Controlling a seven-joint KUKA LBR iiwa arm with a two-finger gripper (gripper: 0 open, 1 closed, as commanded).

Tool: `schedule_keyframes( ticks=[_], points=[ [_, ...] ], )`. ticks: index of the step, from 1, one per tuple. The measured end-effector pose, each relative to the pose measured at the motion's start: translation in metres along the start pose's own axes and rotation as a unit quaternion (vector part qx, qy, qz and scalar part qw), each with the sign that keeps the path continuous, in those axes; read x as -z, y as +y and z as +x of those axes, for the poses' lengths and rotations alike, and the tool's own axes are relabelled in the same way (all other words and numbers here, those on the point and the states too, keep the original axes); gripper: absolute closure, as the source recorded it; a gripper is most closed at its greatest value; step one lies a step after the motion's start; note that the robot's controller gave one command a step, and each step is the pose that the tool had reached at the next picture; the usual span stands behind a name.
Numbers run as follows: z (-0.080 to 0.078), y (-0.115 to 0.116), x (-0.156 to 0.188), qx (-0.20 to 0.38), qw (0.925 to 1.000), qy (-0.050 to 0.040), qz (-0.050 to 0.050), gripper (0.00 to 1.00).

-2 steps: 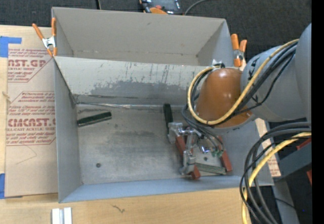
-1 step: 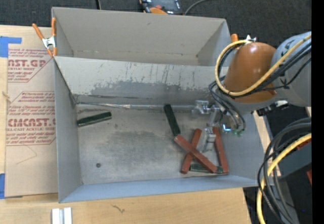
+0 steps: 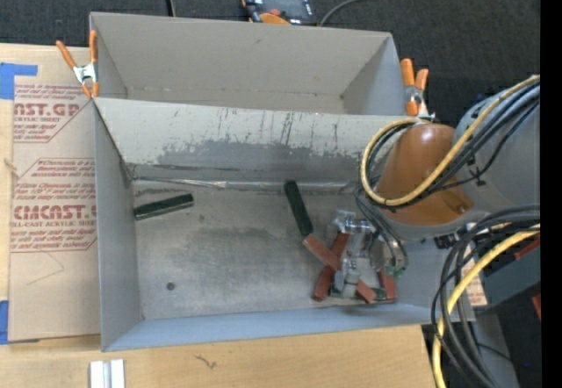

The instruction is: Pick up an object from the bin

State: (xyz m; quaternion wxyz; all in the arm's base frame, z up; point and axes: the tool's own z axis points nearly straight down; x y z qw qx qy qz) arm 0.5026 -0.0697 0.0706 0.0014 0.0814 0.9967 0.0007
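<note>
In the near-right corner of the bin (image 3: 219,255), the tool (image 3: 355,263) is sitting low among reddish sticks (image 3: 314,246); grip state indiscernible, nothing lifted yet.

The gripper (image 3: 352,270) is low in the bin (image 3: 118,246), set among a small heap of red pieces (image 3: 318,247) that lie close about it, to its left, right and below; a dark bar (image 3: 299,208) lies near the gripper, up and to its left, slanted, its lower end just beside the red pieces; a green bar (image 3: 163,206) lies well apart, far to the gripper's left, alone on the bin floor; a small dark speck (image 3: 169,286) sits far left of the gripper too, lower down; above and right of the gripper is the arm's orange cover (image 3: 421,167), looped by yellow cables (image 3: 376,149).
</note>
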Motion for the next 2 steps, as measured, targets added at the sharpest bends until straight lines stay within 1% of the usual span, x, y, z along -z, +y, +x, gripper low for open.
schedule_keyframes(
  ticks=[1, 2],
  points=[
    [-0.001, 0.000, 0.001, 0.000, 1.0000, -0.0011, 0.000, 1.00],
    [0.009, 0.008, 0.137, 0.022, 0.9997, -0.0030, 0.001, 1.00]
  ],
)
